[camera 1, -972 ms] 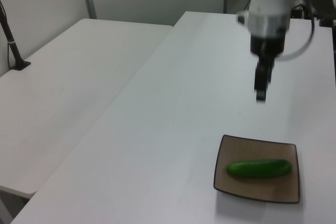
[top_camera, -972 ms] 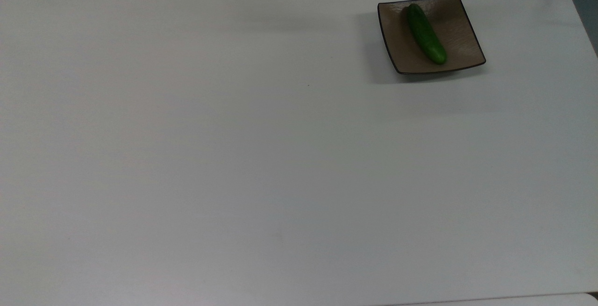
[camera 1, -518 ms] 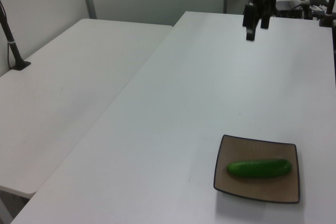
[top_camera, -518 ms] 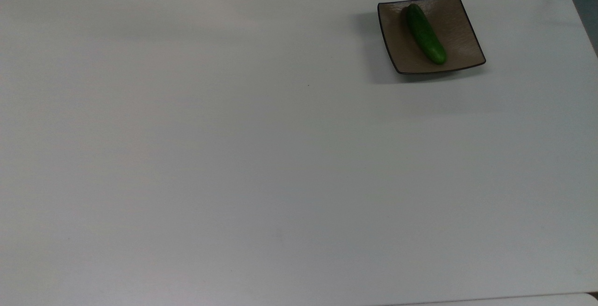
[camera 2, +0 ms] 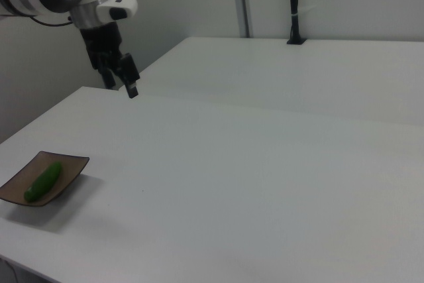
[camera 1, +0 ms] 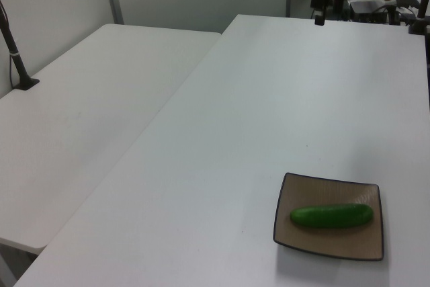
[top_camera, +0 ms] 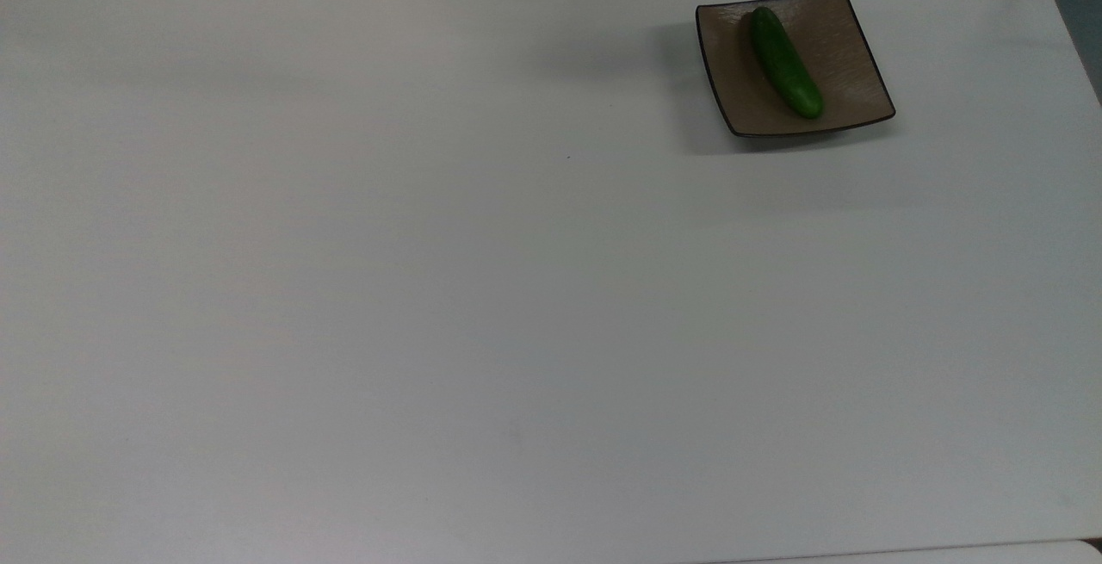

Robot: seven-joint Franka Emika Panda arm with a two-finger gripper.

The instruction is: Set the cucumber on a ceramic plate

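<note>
Cucumber point(top_camera: 784, 61) lies on plate point(top_camera: 848, 47); gripper point(camera 2: 122, 84) raised.

A: Illumination: even and diffuse throughout; the white table point(top_camera: 482, 288) is rendered grey-tinted in the top view.

B: Shadows: a soft one is cast beside the ceramic plate point(top_camera: 839, 39), toward the top view's left. Faint sheen is noted on its surface.

Cucumber point(camera 2: 44, 181) lies on the ceramic plate point(camera 2: 66, 180) at the table's point(camera 2: 252, 183) near-left corner; tool point(camera 2: 123, 81) hangs well above, empty.
</note>
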